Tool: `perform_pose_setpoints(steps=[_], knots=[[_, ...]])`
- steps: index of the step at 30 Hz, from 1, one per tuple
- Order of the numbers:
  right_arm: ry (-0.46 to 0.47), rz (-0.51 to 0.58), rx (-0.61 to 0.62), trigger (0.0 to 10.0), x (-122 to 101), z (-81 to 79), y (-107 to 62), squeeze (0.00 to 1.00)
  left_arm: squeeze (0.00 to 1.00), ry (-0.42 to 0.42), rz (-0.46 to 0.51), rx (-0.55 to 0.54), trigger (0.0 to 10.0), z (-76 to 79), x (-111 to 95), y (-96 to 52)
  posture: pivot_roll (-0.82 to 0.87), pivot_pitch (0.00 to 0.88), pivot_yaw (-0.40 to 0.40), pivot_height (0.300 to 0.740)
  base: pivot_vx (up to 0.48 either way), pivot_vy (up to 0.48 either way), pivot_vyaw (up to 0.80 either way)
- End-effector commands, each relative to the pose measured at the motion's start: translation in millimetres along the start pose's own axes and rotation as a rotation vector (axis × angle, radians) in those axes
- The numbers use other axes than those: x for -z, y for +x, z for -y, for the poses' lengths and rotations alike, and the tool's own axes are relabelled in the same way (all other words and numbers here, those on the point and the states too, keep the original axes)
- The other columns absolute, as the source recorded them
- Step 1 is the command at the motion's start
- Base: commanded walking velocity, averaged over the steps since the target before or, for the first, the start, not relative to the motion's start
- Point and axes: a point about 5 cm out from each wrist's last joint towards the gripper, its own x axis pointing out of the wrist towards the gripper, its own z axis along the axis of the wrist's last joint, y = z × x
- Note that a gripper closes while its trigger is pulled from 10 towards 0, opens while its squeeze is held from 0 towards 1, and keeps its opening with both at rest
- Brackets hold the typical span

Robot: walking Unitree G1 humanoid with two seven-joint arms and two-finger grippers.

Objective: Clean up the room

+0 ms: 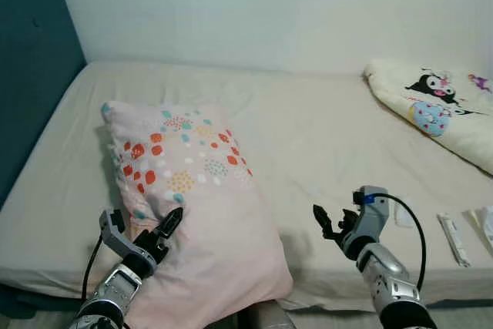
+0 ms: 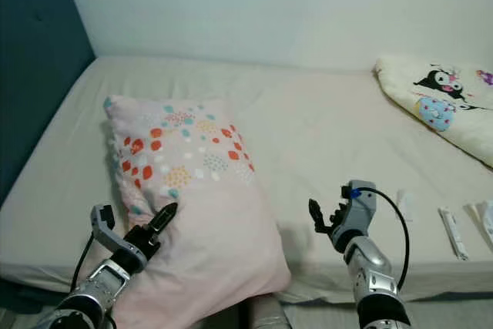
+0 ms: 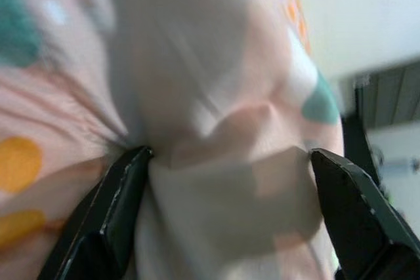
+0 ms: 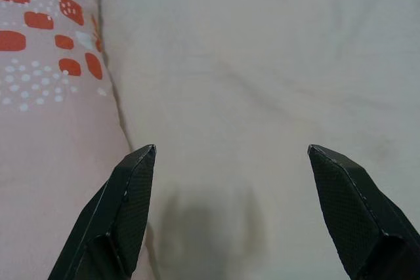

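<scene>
- Nearest: left gripper [image 1: 142, 230] at the pillow [image 1: 192, 206], jaws spread wide with a fold of its cover bunched between them, pressed in but not yet pinched; right gripper [image 1: 333, 225] hovering above bare bed sheet just beside the pillow's right edge, jaws open and holding nothing
- Pillow lying lengthwise on the left half of the bed [image 1: 308, 129], near end hanging over the front edge, dotted end pointing toward the wall; probably light, soft and floppy, likely to sag if lifted by one spot; thin cover liable to slide over the filling, so better gripped on a deep fold or a corner, ideally one at each side
- Left wrist view: cloth puckered between the fingertips [image 3: 128, 175], contact the head views cannot confirm; right wrist view: pillow edge passing behind the left finger
- Farther right: small white wrappers [image 1: 454, 238] on the sheet; beyond, a cartoon-printed quilt [image 1: 439, 105] bundled by the wall
</scene>
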Motion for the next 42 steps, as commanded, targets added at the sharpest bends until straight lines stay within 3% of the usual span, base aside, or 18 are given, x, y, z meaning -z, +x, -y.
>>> perform_pose_setpoints(steps=[1,3,5,9,13,17,18,19,20,27,35,41,42], knots=[[0.003,-0.013,0.003,10.0,0,2.7,-0.3,0.0,0.0,0.027,-0.113,0.033,10.0,7.4,24,3.3,-0.33,0.112,-0.124,0.646,0.0,0.0,0.0],[0.005,-0.008,0.002,10.0,-3,1.7,2.0,0.0,0.0,0.134,-0.169,0.037,10.0,12.1,30,7.7,-0.33,0.107,-0.124,0.646,0.0,0.0,0.0],[0.005,-0.007,-0.002,10.0,-5,-0.2,3.6,0.0,0.0,0.185,-0.2,0.052,10.0,17.1,35,11.6,-0.32,0.103,-0.126,0.646,0.0,0.0,0.0],[0.001,-0.013,-0.007,10.0,-4,-3.0,5.1,0.0,0.0,0.216,-0.215,0.059,10.0,23.1,39,16.9,-0.32,0.097,-0.126,0.646,0.0,0.0,0.0],[0.006,-0.015,-0.019,10.0,-6,-7.6,7.8,0.0,0.0,0.298,-0.276,0.066,10.0,34.0,54,24.0,-0.31,0.077,-0.124,0.646,0.0,0.0,0.0],[0.007,-0.012,-0.022,10.0,-8,-9.4,9.8,0.0,0.0,0.306,-0.287,0.056,10.0,37.9,61,26.7,-0.3,0.069,-0.12,0.646,0.0,0.0,0.0],[0.007,-0.011,-0.022,10.0,-8,-9.9,10.7,0.0,0.0,0.301,-0.286,0.049,8.8,39.3,62,27.9,-0.3,0.065,-0.118,0.646,0.0,0.0,0.0],[0.007,-0.011,-0.022,10.0,-8,-9.9,10.7,0.0,0.0,0.301,-0.286,0.049,8.8,39.3,62,27.9,-0.3,0.065,-0.118,0.646,0.0,0.0,0.0],[0.009,-0.004,-0.021,10.0,-12,-10.4,12.6,0.0,0.0,0.317,-0.292,0.046,0.0,43.2,65,31.0,-0.3,0.05,-0.112,0.646,0.0,0.0,0.0],[0.025,0.024,-0.028,10.0,-20,-16.5,19.2,0.0,0.0,0.307,-0.268,0.018,0.0,51.0,64,40.1,-0.28,0.037,-0.103,0.646,0.0,0.0,0.0],[0.058,0.044,-0.07,10.0,-26,-36.0,29.1,0.0,0.0,0.291,-0.215,-0.007,0.0,56.7,55,48.0,-0.23,0.004,-0.091,0.646,0.0,0.0,0.0],[0.07,0.055,-0.092,10.0,-32,-46.5,35.4,0.0,0.0,0.334,-0.127,-0.044,0.0,60.0,36,55.6,-0.22,0.0,-0.08,0.646,0.0,0.0,0.0],[0.079,0.064,-0.098,10.0,-34,-49.0,36.7,0.0,0.0,0.36,-0.085,-0.063,0.0,61.4,25,59.1,-0.21,0.0,-0.072,0.646,0.0,0.0,0.0]])
